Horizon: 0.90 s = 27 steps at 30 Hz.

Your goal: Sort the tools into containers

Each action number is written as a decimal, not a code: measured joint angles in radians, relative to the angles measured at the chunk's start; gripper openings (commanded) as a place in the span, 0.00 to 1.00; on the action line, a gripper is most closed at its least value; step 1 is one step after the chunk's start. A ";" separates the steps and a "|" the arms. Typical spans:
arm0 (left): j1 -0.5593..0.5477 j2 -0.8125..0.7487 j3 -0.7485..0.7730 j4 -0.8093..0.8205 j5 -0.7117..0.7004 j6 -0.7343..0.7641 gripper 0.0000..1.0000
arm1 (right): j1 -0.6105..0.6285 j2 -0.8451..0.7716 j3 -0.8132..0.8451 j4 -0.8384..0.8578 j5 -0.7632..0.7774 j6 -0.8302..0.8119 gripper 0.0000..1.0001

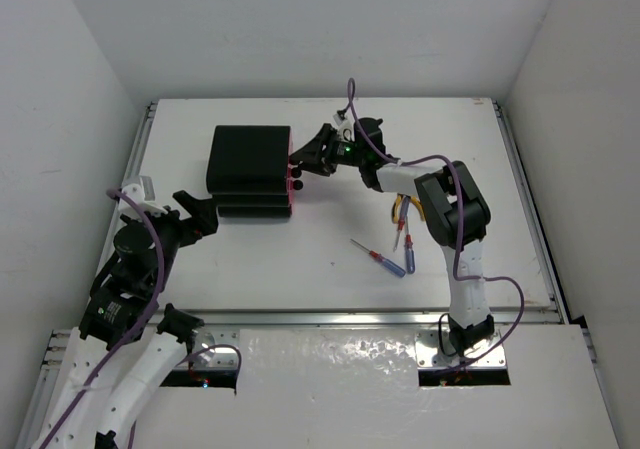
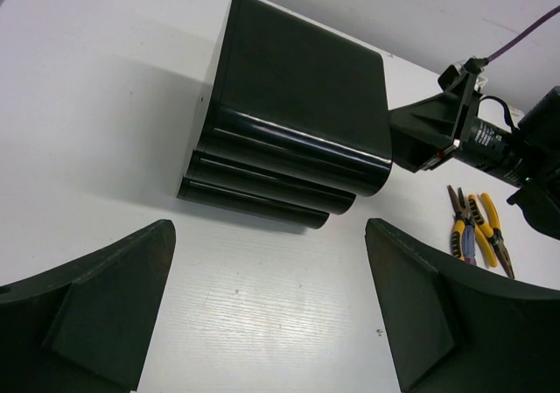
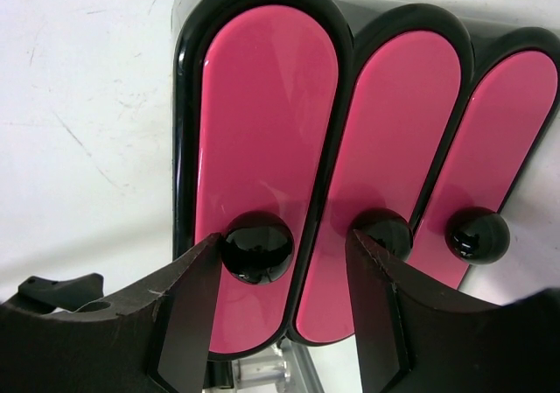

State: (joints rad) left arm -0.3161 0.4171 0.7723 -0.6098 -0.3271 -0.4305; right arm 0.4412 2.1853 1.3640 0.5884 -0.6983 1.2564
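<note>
Right gripper (image 3: 282, 244) is spread open astride one drawer knob (image 3: 255, 246), not yet clenched; left gripper (image 2: 269, 253) is held open, empty. All three drawers (image 3: 398, 148) are shut; pliers (image 1: 400, 207) and screwdrivers (image 1: 385, 261) are seen unsorted right of the table's (image 1: 250, 259) middle.

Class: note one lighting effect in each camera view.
Top external: even light, chest nearly featureless black. Left wrist: chest casts a soft shadow on the table; bright lines along drawer edges. Right wrist: pink drawer fronts and knob show glossy reflections.

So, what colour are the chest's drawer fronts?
The drawer fronts are magenta-pink; right wrist view shows it best.
</note>
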 measured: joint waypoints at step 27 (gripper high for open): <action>0.000 -0.005 0.000 0.000 0.000 0.000 0.88 | -0.042 -0.049 -0.071 0.002 -0.013 0.008 0.62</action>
State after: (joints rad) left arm -0.3161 0.4122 0.7719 -0.6098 -0.3271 -0.4305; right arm 0.3992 2.1361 1.2926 0.5907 -0.7113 1.2644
